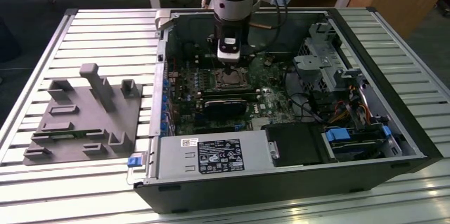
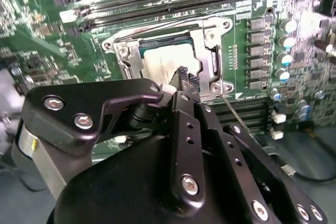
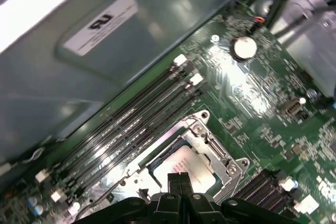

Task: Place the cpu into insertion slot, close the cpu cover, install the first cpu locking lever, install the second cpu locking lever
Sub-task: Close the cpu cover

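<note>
Above the insertion slot point(image 2: 126, 56): cpu point(image 2: 163, 61) seated, cpu cover point(image 2: 207, 36) apparently down, gripper point(image 2: 182, 75) clenched empty; locking lever point(image 2: 233, 113) step likely in hand, needing fine alignment.

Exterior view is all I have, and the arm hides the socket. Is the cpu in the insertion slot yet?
Observer: Yes. In both wrist views the cpu lies flat in the insertion slot, silver top up.
Operator: And the cpu cover?
Observer: The cpu cover lies down around the chip, which shows through its window.
Operator: Where is the gripper?
Observer: The gripper is close over the chip's edge with its fingers together. I cannot tell whether it touches. A thin lever slants away from the socket's corner beside it.
</note>
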`<state>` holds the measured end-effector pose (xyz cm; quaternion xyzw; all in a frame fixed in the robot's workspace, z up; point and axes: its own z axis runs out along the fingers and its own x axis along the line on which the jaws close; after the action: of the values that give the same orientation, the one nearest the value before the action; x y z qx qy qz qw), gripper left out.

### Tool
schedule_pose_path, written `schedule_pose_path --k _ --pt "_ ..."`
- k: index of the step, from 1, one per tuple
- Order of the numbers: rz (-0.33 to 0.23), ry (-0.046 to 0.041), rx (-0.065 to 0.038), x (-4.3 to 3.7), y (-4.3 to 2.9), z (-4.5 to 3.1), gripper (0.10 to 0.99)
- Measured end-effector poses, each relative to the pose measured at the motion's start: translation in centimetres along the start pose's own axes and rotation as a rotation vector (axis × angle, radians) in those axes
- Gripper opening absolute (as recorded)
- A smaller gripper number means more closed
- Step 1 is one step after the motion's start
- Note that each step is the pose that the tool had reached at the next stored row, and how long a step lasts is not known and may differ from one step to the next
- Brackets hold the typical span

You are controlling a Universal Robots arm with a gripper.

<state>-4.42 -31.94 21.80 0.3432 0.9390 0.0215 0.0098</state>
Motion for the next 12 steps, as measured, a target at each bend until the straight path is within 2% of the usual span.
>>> schedule_pose_path --k 12 --pt "-0.217 0.0103 -0.001 0.00 0.00 0.02 0.106"
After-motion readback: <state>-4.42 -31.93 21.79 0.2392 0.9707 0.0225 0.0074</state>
